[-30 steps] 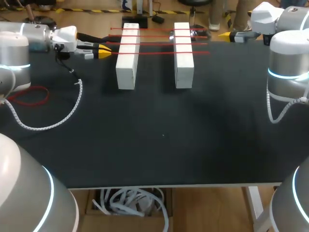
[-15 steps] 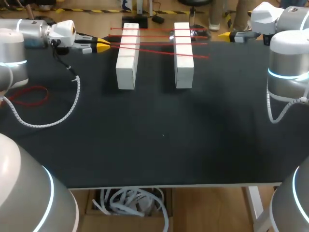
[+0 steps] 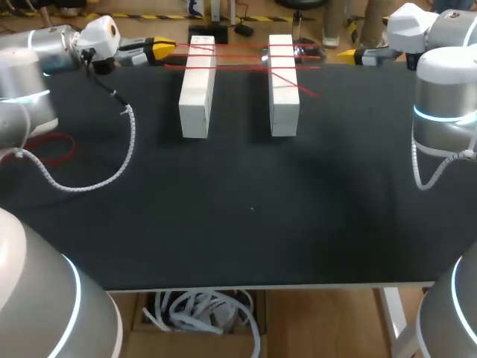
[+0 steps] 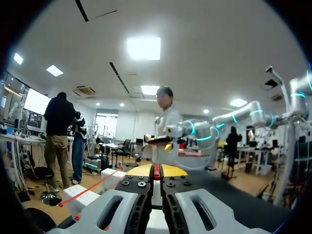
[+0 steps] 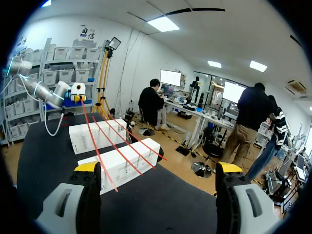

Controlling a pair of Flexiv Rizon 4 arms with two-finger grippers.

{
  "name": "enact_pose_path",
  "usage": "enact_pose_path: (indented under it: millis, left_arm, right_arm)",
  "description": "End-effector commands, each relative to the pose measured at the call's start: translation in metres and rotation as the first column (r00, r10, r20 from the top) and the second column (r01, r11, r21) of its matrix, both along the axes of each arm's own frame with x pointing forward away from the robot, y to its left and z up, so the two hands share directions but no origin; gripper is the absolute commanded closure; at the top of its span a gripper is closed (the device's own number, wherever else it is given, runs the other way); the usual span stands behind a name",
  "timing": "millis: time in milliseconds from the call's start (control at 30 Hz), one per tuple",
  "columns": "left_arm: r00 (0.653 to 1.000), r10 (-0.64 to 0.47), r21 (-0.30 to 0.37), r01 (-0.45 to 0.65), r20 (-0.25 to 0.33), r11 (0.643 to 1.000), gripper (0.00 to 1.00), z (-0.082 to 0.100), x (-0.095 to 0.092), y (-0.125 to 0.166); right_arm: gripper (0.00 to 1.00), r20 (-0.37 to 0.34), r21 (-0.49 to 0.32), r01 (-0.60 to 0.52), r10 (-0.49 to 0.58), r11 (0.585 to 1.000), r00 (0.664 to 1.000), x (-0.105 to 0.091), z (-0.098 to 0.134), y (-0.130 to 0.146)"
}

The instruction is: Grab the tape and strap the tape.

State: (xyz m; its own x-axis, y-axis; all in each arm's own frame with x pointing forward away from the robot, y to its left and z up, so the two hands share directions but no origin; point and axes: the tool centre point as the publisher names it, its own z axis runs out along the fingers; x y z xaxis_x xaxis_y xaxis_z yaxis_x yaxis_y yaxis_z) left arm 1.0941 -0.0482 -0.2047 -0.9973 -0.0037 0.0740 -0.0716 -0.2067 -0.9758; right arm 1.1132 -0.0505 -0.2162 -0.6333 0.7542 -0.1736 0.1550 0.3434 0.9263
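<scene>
Two white blocks [image 3: 196, 88] [image 3: 283, 83] lie side by side at the table's far end, with several red tape strands [image 3: 238, 55] stretched across them. My left gripper [image 3: 159, 50] is at the far left of the blocks, shut on the end of one red strand [image 3: 299, 86] that runs slantwise over the right block. In the left wrist view the red tape [image 4: 156, 171] sits pinched between the yellow tips. My right gripper [image 3: 346, 54] hangs open and empty beyond the table's far right edge. From its wrist view the blocks [image 5: 121, 164] and strands [image 5: 100, 155] lie ahead.
A loose loop of red tape [image 3: 46, 151] lies at the table's left edge. The left arm's white spiral cable [image 3: 112, 168] hangs over the black tabletop [image 3: 253, 216]. My left gripper [image 5: 78, 91] shows beyond the blocks in the right wrist view.
My left gripper has risen higher above the table with the red strand. The strand, once level across the blocks, now slants over the right block. The right arm has kept still.
</scene>
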Motion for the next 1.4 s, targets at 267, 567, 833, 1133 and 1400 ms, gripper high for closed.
enact_pose_path:
  millis: [267,567,833,1133,1400]
  left_arm:
    - [1.0,0.016,-0.089,-0.017,-0.009,0.996,1.0,0.033,-0.003,-0.021]
    - [1.0,0.015,-0.156,-0.019,-0.028,0.988,1.0,0.045,-0.002,-0.022]
    - [1.0,0.015,-0.156,-0.019,-0.028,0.988,1.0,0.045,-0.002,-0.022]
    - [1.0,0.015,-0.156,-0.019,-0.028,0.988,1.0,0.045,-0.002,-0.022]
    - [0.999,-0.009,-0.228,0.021,0.053,0.973,1.0,0.056,-0.007,-0.045]
  right_arm:
    - [0.0,-0.002,-0.002,0.0,0.0,1.0,1.0,0.0,0.0,0.0]
    - [0.0,-0.002,-0.002,0.0,0.0,1.0,1.0,0.0,0.0,0.0]
    - [0.0,-0.002,-0.002,0.0,0.0,1.0,1.0,0.0,0.0,0.0]
    - [0.0,-0.002,-0.002,0.0,0.0,1.0,1.0,0.0,0.0,0.0]
    - [0.0,-0.002,-0.002,0.0,0.0,1.0,1.0,0.0,0.0,0.0]
